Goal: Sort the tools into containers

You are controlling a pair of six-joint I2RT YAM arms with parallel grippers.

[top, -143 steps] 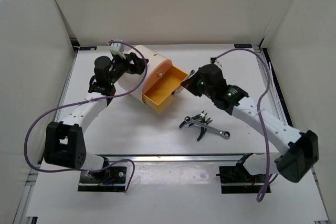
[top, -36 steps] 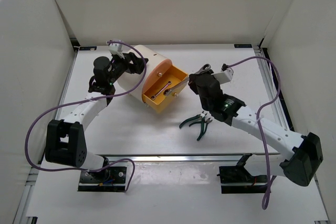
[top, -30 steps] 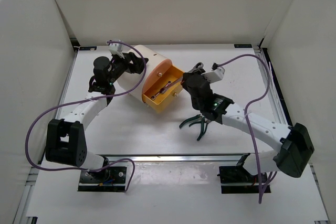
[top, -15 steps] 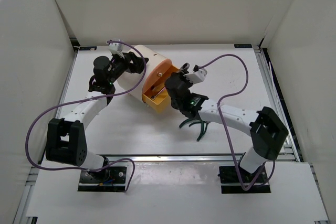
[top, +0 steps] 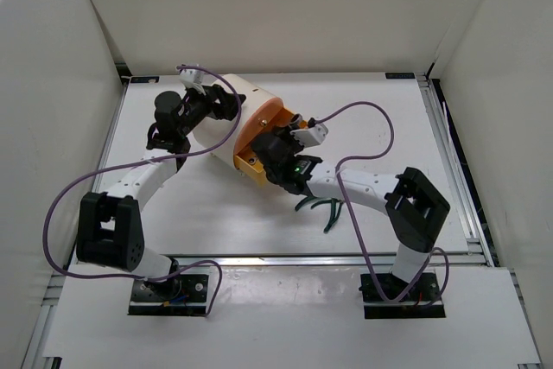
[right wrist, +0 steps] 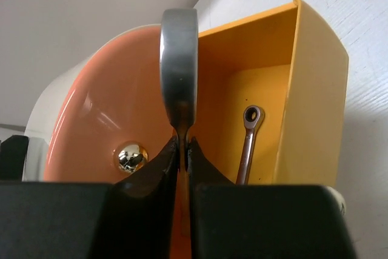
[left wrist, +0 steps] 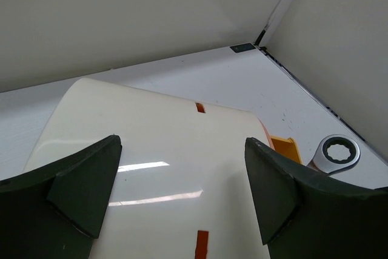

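Silver ratchet wrench (right wrist: 179, 59) is pinched at its thin shank by the pressed-together right gripper (right wrist: 182, 145). It is held ring head up at the open yellow drawer (right wrist: 309, 89) of the cream drum (left wrist: 151, 119), toward the tabletop's far edge, left of centre. A second wrench (right wrist: 248, 134) is seen lying inside. Judged stiff, weighty, slick steel, so the flat shank is best gripped. Left gripper (left wrist: 182, 168) is spread astride the drum. Pliers (top: 332, 216) lie toward the near edge.
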